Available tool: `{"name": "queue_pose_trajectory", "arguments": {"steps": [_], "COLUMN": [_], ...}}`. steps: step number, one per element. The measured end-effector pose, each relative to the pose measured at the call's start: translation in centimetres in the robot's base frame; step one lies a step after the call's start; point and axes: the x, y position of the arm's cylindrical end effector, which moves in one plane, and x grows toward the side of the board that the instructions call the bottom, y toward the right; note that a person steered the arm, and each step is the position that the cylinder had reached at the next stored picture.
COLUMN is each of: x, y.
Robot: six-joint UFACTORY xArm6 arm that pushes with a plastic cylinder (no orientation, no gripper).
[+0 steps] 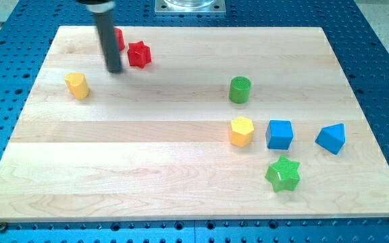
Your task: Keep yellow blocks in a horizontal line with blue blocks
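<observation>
Roughly, the job stood half done. One yellow block (pixel 242 131), a hexagon shape, sat just beside the blue cube (pixel 279 134) on the view's left of it, and the blue wedge-like block (pixel 331 138) lay further to the view's right, so these three made a fairly level row across the board (pixel 181 175). The other yellow block (pixel 77 86) was well apart from that row, near the board's left edge in the view and higher up than the row. Judging by that, it had yet to be brought down and across to line up with the rest.

That stray yellow block looked like a short ribbed post, its exact shape hard to tell, standing upright with bare board all round it. The rod carried nothing and gripped nothing, being only a pusher. Its tip (pixel 115 69) rested on the board to the upper right of the stray yellow block, near but not touching it. The rod stood in front of a red block (pixel 119 38), mostly hidden, with a red star (pixel 138 54) just to the view's right.

A green cylinder (pixel 240 89) stood above the row and a green star (pixel 281 174) below it, both clear of the line.
</observation>
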Motion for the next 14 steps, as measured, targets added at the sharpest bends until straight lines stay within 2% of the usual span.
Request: {"name": "queue_pose_trajectory", "arguments": {"steps": [1,2,3,4,5,6,7,8,9,10,11,13,14], "x": [0.9,5.0,6.4,9.8,8.5,10.7,12.1,14.2,16.3,16.2,16.2,16.2,12.9], "y": [-5.6,-5.2,1.0,7.9,5.4,3.1,7.7,6.9,9.8,14.3,14.4,18.6,18.1]}}
